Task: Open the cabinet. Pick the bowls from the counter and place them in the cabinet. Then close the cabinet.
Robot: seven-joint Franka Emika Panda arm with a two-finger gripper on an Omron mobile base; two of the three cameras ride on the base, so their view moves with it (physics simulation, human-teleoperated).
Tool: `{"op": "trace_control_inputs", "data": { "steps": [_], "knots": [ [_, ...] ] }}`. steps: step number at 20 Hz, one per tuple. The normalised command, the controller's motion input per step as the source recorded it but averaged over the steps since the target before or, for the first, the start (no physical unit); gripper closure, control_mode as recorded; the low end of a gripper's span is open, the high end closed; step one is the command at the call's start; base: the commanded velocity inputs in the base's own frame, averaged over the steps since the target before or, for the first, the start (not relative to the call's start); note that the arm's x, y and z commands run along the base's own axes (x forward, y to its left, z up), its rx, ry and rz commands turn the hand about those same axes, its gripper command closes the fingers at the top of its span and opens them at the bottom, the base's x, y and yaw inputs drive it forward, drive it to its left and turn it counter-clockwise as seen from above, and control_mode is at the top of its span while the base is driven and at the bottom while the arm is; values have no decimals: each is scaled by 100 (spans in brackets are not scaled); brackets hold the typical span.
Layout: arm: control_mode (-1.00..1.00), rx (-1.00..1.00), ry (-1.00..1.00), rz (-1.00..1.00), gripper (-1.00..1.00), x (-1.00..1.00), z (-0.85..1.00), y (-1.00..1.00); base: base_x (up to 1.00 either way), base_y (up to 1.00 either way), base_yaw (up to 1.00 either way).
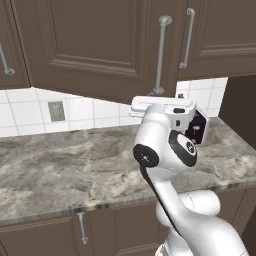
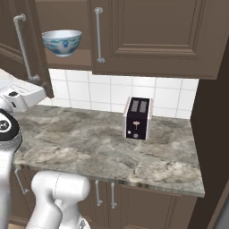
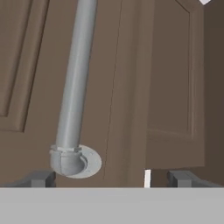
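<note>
Finds the gripper [image 3: 113, 179] spread wide and clamped on nothing, right at the foot of the handle [image 3: 76, 87] on the cabinet's [image 2: 147, 36] swung-out left door [image 1: 95, 45]. Places that handle off centre between the jaws, close to one fingertip.

Sees the blue-patterned bowl [image 2: 61, 41] at the front edge of the shelf inside. Cannot place the red one. Leaves only a toaster [image 2: 137, 118] on the counter [image 2: 94, 147], near the back edge toward the right end.

Risks, as a judgement:
- Could pinch the handle's round foot instead of the bar, or miss it, if closed from this offset; a slip would leave the door ajar.
- Could knock the door with the hand or forearm when turning away, given how near they sit.
- Could bump the bowl with the door if shut hard, since it sits so far forward.
- Could end with the cabinet closed and the red bowl left out.

Reads no brand, label or writing anywhere, toaster included.
</note>
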Motion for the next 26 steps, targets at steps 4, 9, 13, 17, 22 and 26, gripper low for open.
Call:
{"op": "trace_control_inputs", "data": {
  "steps": [4, 9, 13, 17, 22, 26],
  "knots": [
    [-100, 3, -1, 1, -100, 51, 3, -64, 0, 0, 0],
    [-100, 4, 0, 3, -100, 61, 2, -61, 0, 0, 0],
    [-100, 0, 0, 3, -100, 94, 0, -40, 0, 0, 0],
    [-100, 3, 0, 4, -100, 86, 0, -70, 0, 0, 0],
    [-100, 0, 0, 4, -100, 80, 0, -37, 0, 0, 0],
    [-100, 0, 0, 1, -100, 83, -3, 0, 0, 0, 0]
  ]
}}
